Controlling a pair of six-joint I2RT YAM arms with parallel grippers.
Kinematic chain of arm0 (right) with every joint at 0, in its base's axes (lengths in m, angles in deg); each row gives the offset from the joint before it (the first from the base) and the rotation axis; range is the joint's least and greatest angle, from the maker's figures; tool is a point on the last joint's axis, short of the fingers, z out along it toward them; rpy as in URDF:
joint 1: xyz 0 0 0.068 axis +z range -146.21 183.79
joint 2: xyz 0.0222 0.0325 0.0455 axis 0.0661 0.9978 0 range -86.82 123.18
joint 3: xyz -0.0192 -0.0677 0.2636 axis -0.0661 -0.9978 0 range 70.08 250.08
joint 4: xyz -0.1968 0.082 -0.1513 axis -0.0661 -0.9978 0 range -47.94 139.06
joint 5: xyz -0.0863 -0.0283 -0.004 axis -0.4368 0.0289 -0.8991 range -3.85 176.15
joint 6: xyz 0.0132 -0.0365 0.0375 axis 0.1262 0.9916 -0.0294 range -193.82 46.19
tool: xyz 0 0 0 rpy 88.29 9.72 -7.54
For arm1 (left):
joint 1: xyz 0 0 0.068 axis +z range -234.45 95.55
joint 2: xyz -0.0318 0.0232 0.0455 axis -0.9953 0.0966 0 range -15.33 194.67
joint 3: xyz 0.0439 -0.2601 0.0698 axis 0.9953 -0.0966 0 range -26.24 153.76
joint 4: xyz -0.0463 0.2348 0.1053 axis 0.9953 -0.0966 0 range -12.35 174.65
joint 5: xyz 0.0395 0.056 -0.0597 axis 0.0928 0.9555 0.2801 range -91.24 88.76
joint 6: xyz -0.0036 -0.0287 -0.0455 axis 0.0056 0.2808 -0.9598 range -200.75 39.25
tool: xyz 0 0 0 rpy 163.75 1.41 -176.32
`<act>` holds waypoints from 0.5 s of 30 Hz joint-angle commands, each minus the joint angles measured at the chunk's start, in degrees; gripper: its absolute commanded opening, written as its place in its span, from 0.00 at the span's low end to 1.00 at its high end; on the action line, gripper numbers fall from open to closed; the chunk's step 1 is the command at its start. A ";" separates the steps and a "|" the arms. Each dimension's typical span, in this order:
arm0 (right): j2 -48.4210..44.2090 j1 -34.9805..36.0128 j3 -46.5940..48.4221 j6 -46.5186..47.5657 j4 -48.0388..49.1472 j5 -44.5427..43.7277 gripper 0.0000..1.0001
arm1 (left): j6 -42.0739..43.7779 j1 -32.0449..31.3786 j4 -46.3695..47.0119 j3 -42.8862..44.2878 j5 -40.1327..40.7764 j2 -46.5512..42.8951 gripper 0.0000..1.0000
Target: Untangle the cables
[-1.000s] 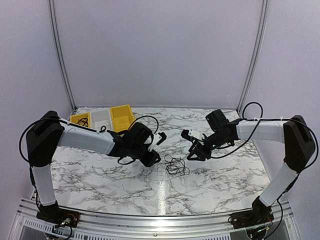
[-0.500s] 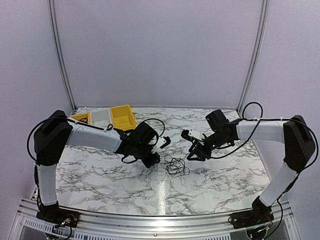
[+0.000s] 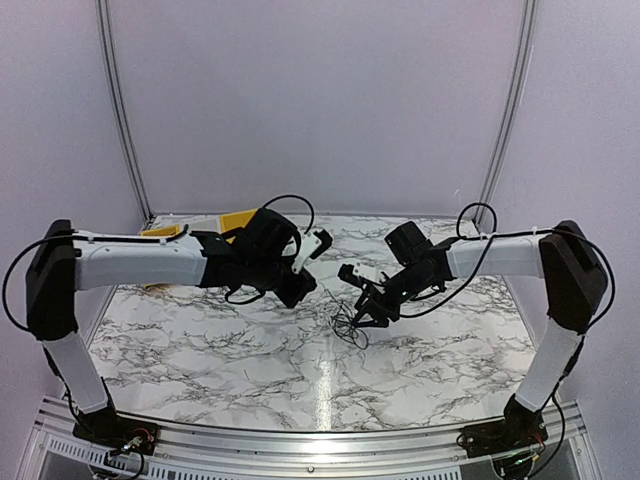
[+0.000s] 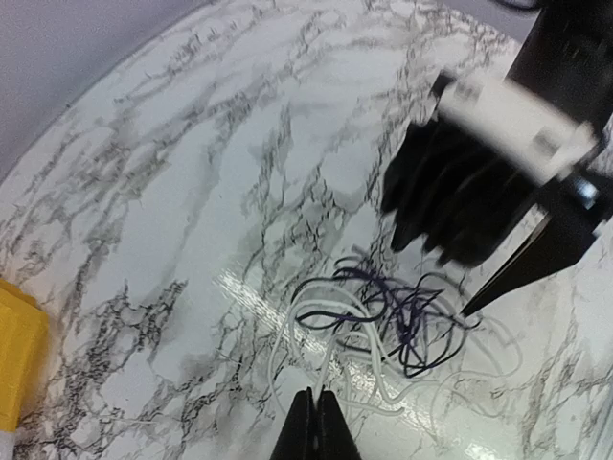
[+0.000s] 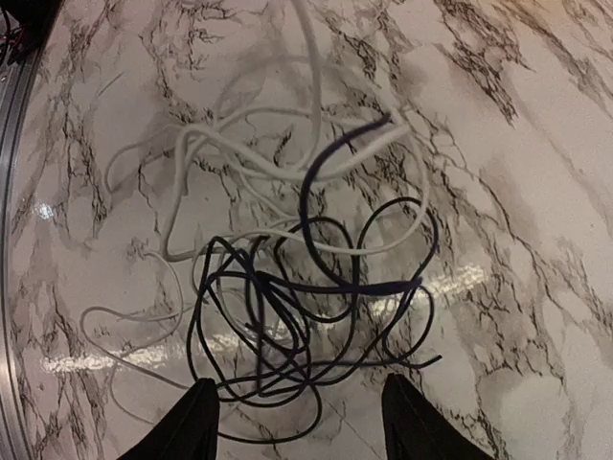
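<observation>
The cables (image 3: 347,326) lie in one loose tangle on the marble table, dark loops (image 5: 306,307) woven through a white one (image 5: 239,163). In the left wrist view my left gripper (image 4: 316,401) is shut, with a strand of the white cable (image 4: 330,331) rising out from between its tips. In the top view this gripper (image 3: 308,287) hangs just left of the tangle. My right gripper (image 5: 306,422) stands open above the dark loops, one finger on each side, holding nothing. From above, the right gripper (image 3: 362,312) is at the tangle's right edge.
Yellow bins (image 3: 237,220) sit at the back left, mostly hidden behind my left arm; a yellow corner (image 4: 14,364) also shows in the left wrist view. Bare marble surrounds the tangle. The right gripper (image 4: 469,192) looms just beyond the cables there.
My left gripper has shut on the white cable and risen straight up. The right gripper has moved left over the tangle and opened wider.
</observation>
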 commanded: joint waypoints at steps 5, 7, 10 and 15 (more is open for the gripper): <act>8.19 2.59 3.91 -5.10 3.72 3.59 0.54 | -9.65 -0.26 1.83 0.16 6.05 -17.39 0.00; 8.48 2.62 3.18 -5.30 4.56 2.75 0.52 | -10.66 -0.25 2.76 -0.11 6.87 -20.43 0.00; 9.02 2.58 3.16 -5.15 4.34 2.98 0.50 | -11.15 -0.25 2.54 1.22 6.91 -23.15 0.00; 5.00 1.11 3.60 -4.56 3.42 2.38 0.47 | -11.45 -0.23 1.66 3.81 6.48 -24.75 0.00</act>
